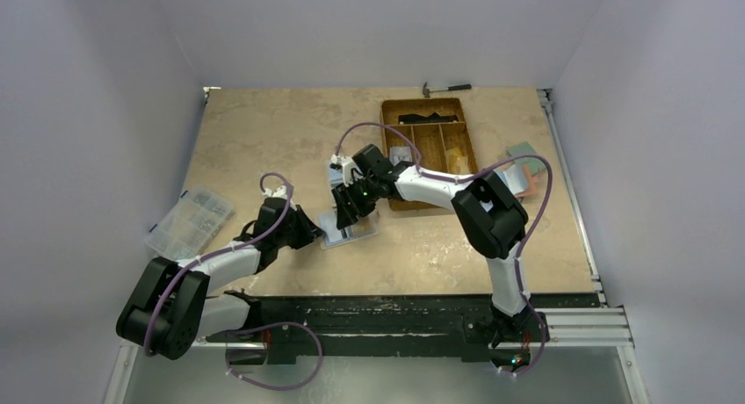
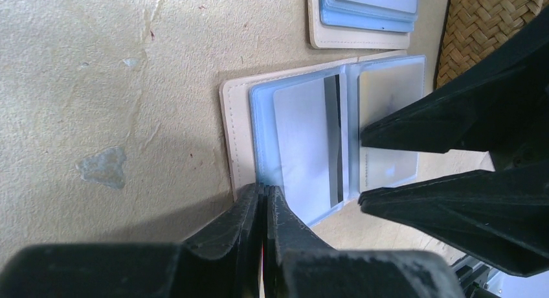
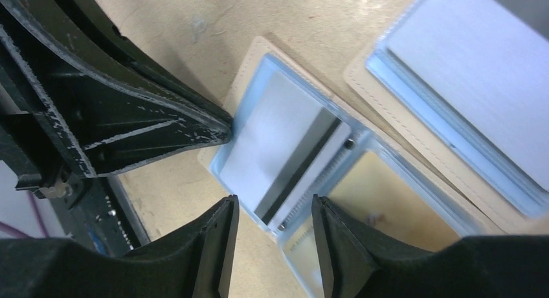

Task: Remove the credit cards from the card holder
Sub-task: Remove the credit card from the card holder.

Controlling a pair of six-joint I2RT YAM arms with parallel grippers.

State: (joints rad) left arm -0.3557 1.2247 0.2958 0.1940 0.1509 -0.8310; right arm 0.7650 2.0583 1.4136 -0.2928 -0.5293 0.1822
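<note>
Two pincers crowd one open card holder [image 2: 233, 142] lying flat on the counter [image 2: 97, 84], a little ahead of the arm bases. Nearest, the left pincer [image 2: 263, 193] is clamped tight, its tips right at the holder's near edge; whether it pinches that edge, I can't tell. Both credit cards [image 2: 304, 142] sit in the blue sleeves, one showing a black stripe, the other greyish. The right pincer [image 3: 273, 204] hangs over the striped card, jaws apart, gripping nothing. Just beyond lies a second holder [image 3: 453, 84] stacked with cards. Farther back, a brown tray [image 1: 386, 132], and at the far edge a hammer [image 1: 445, 89].
</note>
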